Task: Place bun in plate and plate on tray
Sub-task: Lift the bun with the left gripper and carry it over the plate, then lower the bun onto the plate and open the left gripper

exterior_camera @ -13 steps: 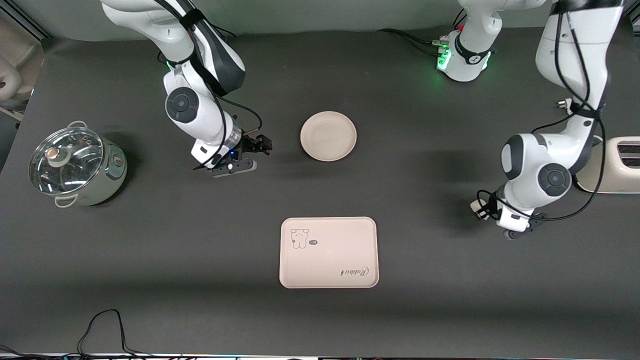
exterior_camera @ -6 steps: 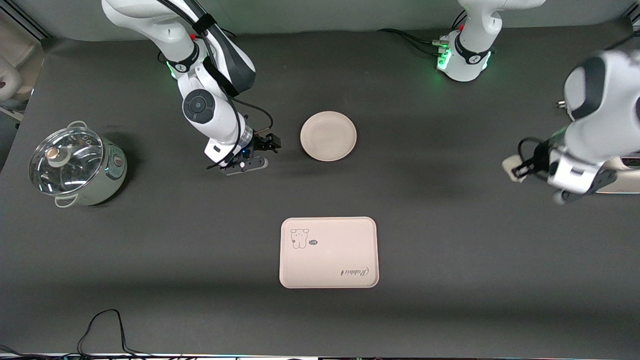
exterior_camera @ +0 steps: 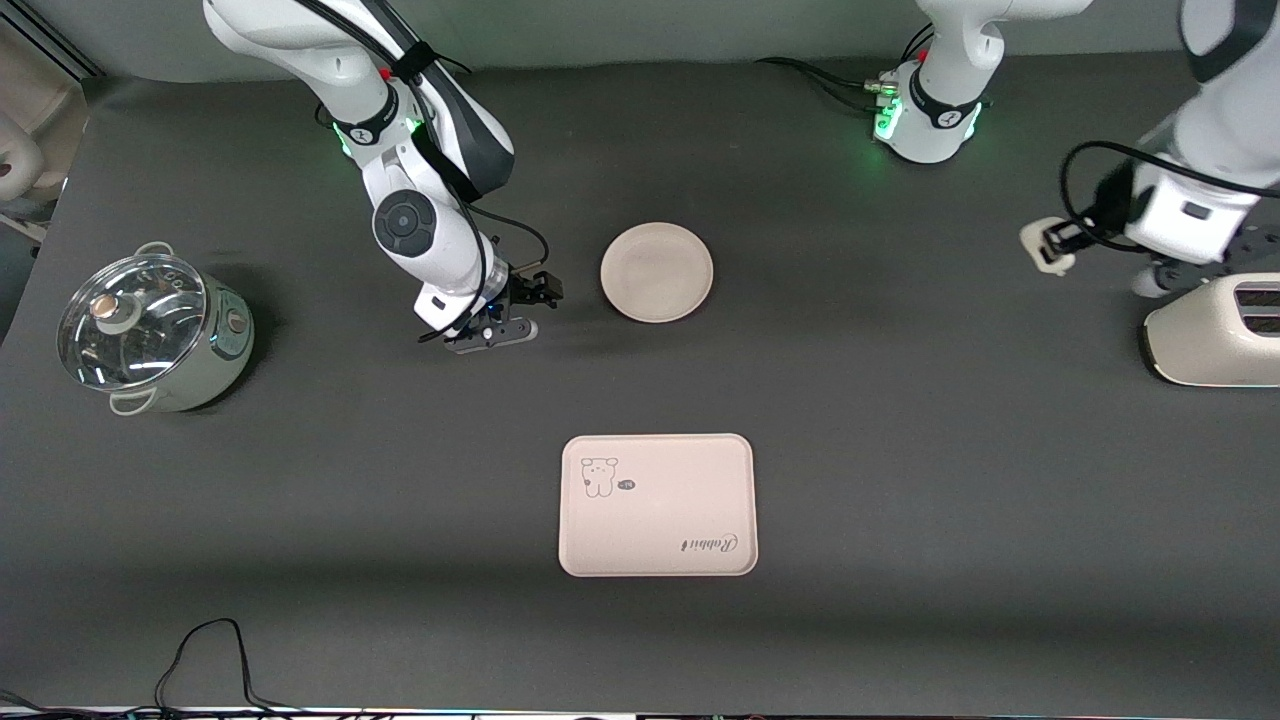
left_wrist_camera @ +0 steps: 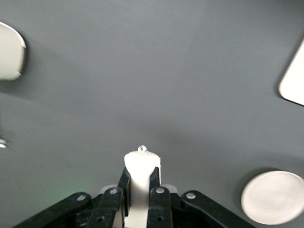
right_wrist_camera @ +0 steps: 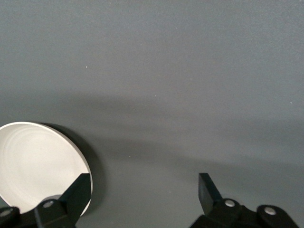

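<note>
The small white bun [exterior_camera: 1040, 248] is pinched in my left gripper [exterior_camera: 1052, 243], which is shut on it and hangs over the table at the left arm's end, beside the toaster. The left wrist view shows the bun [left_wrist_camera: 141, 164] standing out from between the black fingers [left_wrist_camera: 154, 183]. The round cream plate [exterior_camera: 657, 271] lies bare in mid-table. My right gripper [exterior_camera: 525, 305] is open just beside the plate, toward the right arm's end; in its wrist view the plate [right_wrist_camera: 33, 166] lies next to one open finger [right_wrist_camera: 78, 190]. The cream tray [exterior_camera: 657, 505] lies nearer the front camera than the plate.
A cream toaster [exterior_camera: 1215, 335] stands at the left arm's end of the table. A lidded metal pot [exterior_camera: 150, 330] stands at the right arm's end. A black cable [exterior_camera: 205, 650] loops at the table's front edge.
My left arm has lifted the bun from low over the table and swung it up beside the toaster. My right gripper has shifted a little toward the plate.
</note>
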`<action>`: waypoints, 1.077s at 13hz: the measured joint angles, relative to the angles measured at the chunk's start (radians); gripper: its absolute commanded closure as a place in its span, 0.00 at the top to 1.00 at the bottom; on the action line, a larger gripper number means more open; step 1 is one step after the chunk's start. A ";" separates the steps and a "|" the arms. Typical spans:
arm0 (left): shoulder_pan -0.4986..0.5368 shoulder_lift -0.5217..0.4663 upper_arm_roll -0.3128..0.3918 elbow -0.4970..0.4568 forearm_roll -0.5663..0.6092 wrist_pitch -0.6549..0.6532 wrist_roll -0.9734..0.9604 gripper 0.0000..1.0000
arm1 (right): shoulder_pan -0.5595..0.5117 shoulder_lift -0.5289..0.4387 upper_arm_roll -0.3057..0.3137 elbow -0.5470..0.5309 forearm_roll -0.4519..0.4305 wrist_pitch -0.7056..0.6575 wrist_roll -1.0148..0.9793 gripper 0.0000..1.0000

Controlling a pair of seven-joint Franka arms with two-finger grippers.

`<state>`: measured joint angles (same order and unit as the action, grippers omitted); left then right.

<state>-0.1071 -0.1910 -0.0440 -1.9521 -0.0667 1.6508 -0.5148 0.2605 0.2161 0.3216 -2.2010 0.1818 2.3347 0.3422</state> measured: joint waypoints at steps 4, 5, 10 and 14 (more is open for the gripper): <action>-0.072 0.037 -0.238 -0.019 -0.081 0.091 -0.388 0.19 | 0.000 0.020 0.000 0.000 0.000 0.024 0.000 1.00; -0.096 0.068 -0.311 -0.027 -0.086 0.148 -0.498 0.19 | 0.000 0.021 0.000 0.000 0.000 0.025 0.000 1.00; -0.287 0.306 -0.431 -0.061 -0.087 0.490 -0.897 0.22 | 0.000 0.023 -0.002 0.000 0.000 0.028 0.000 1.00; -0.390 0.472 -0.429 -0.094 -0.029 0.733 -1.017 0.24 | 0.000 0.072 -0.003 -0.016 0.000 0.121 0.000 1.00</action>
<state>-0.4971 0.2809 -0.4730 -2.0460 -0.0958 2.3842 -1.5322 0.2602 0.2877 0.3190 -2.2174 0.1818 2.4555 0.3425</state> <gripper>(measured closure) 0.771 0.000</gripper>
